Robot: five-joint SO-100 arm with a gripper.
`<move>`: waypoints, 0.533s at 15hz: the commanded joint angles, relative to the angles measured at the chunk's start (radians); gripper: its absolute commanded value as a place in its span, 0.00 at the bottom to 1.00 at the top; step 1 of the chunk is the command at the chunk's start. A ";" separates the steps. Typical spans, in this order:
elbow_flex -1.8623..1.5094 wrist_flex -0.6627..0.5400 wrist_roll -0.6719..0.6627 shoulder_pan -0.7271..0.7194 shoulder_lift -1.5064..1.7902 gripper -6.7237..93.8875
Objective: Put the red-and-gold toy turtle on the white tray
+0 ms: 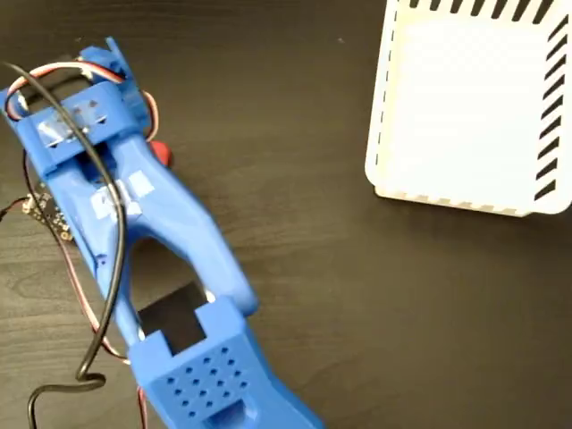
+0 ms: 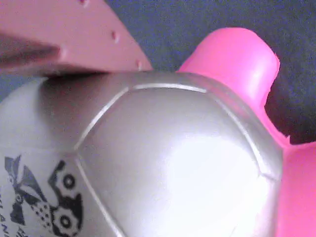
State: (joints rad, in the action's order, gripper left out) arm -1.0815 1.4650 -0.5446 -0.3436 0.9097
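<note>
The red-and-gold toy turtle (image 2: 168, 163) fills the wrist view: a shiny domed shell with a dark printed mark at lower left and a flipper (image 2: 237, 64) sticking out at upper right. One finger (image 2: 74, 39) of my gripper lies against the shell's upper left edge; the other finger is out of frame. In the fixed view my blue arm (image 1: 134, 206) covers the turtle at the left, and only a small red bit (image 1: 161, 153) shows beside the wrist. The white tray (image 1: 384, 170), with black stripes on its edges, sits at the top right, far from the gripper.
Dark wooden tabletop (image 1: 340, 295) lies open between the arm and the tray. Black and red cables (image 1: 98, 304) run along the arm at the left, and a small circuit board (image 1: 45, 214) sits at the left edge.
</note>
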 commanded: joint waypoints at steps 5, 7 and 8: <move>0.002 0.078 0.008 -0.009 0.382 0.07; -0.080 0.077 0.008 -0.014 0.492 0.07; -0.104 0.078 0.009 -0.018 0.529 0.07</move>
State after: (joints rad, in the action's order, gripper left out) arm -1.1720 1.5294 -0.5277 -0.3436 1.2502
